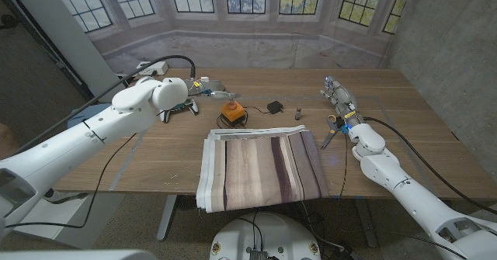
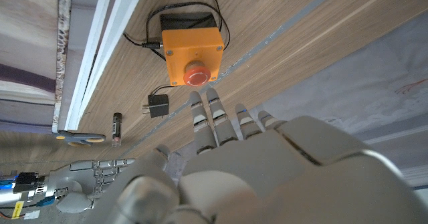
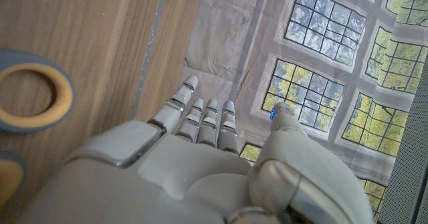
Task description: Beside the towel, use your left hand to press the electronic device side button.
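An orange box (image 1: 230,114) with a red button on top and a black cable sits on the wooden table just behind the striped towel (image 1: 260,167). In the left wrist view the orange box (image 2: 194,50) shows its red button (image 2: 194,77) just beyond my fingertips (image 2: 212,100). My left hand (image 1: 208,85) hovers behind and to the left of the box, fingers stretched out and apart, holding nothing and not touching it. My right hand (image 1: 338,95) stands at the table's right side with its fingers straight, also holding nothing.
A small black adapter (image 1: 275,106) and a small dark cylinder (image 1: 300,114) lie right of the box. Scissors with blue-and-yellow handles (image 1: 330,125) lie beside my right wrist. A power strip and cables (image 1: 151,64) sit at the far left edge.
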You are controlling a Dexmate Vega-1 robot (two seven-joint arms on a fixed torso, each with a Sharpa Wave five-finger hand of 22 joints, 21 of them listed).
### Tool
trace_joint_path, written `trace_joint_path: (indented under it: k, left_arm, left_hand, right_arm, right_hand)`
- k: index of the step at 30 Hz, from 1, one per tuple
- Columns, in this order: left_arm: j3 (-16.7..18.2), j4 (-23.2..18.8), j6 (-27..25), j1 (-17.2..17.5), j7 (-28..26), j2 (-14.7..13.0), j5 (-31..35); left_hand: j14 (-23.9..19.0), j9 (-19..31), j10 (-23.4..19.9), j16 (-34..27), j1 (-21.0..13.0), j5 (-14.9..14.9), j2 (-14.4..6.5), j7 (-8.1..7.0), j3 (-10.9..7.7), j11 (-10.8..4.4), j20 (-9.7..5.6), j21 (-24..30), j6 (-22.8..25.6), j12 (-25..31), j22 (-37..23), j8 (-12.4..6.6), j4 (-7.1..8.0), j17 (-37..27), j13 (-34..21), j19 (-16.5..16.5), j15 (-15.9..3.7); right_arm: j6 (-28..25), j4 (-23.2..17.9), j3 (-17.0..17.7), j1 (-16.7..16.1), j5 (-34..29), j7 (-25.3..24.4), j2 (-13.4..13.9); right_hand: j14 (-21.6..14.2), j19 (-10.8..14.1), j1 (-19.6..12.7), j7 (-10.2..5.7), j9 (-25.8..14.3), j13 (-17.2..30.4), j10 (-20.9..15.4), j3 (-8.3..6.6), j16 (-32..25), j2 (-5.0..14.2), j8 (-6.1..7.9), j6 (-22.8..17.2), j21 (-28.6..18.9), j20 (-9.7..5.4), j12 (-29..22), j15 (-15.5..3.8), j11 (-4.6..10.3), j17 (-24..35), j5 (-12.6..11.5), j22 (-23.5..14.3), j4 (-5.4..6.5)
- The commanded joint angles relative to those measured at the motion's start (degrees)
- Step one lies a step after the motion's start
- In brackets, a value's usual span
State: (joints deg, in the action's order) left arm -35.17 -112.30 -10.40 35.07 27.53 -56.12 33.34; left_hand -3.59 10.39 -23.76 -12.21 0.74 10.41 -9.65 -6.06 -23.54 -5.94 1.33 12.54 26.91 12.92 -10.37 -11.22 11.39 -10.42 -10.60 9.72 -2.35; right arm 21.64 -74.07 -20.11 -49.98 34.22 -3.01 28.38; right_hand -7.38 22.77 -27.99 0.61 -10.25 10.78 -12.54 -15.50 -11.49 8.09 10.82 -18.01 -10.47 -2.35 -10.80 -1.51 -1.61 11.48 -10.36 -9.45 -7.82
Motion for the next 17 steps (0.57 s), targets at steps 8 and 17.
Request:
trace_joint_path:
  k: [8, 17]
  left_arm:
    - [3.2, -3.2, -1.5, 2.5, -2.3, -1.6, -2.2]
    - [5.8, -6.1, -3.0, 5.2, -3.8, -3.7, -3.9]
  left_hand:
    - [-0.4, 0.1, 0.8, 0.5, -0.3, 0.4, -0.6, 0.03, -0.16, 0.43, 0.27, 0.4, -1.0, -0.7, -0.1, 0.47, -0.33, 0.1, -0.2, 3.4, 0.36]
    - [-0.5, 0.1, 1.1, 0.7, -0.4, 0.4, -0.5, 0.15, -0.29, 0.51, 0.77, 0.5, -0.9, -0.8, 0.0, 0.38, -0.43, 0.2, -0.2, 2.7, 0.44]
  right_arm:
    - [-2.0, -3.3, 0.2, -1.2, -0.2, -1.3, 1.2]
    - [-3.3, -4.9, -0.1, -1.6, -0.4, -2.2, 1.2]
  right_hand:
    - [-0.1, 0.0, -0.5, 0.15, -0.3, 0.3, -0.1, -0.14, -0.6, 0.04, 0.12, -0.4, -0.5, 0.09, -0.4, 0.32, -0.17, 0.2, 0.3, -0.3, -0.39]
    - [-0.1, 0.0, -0.7, 0.17, -0.3, 0.3, -0.2, -0.19, -0.6, 0.10, 0.13, -0.5, -0.5, 0.13, -0.4, 0.37, -0.14, 0.1, 0.3, -0.3, -0.45]
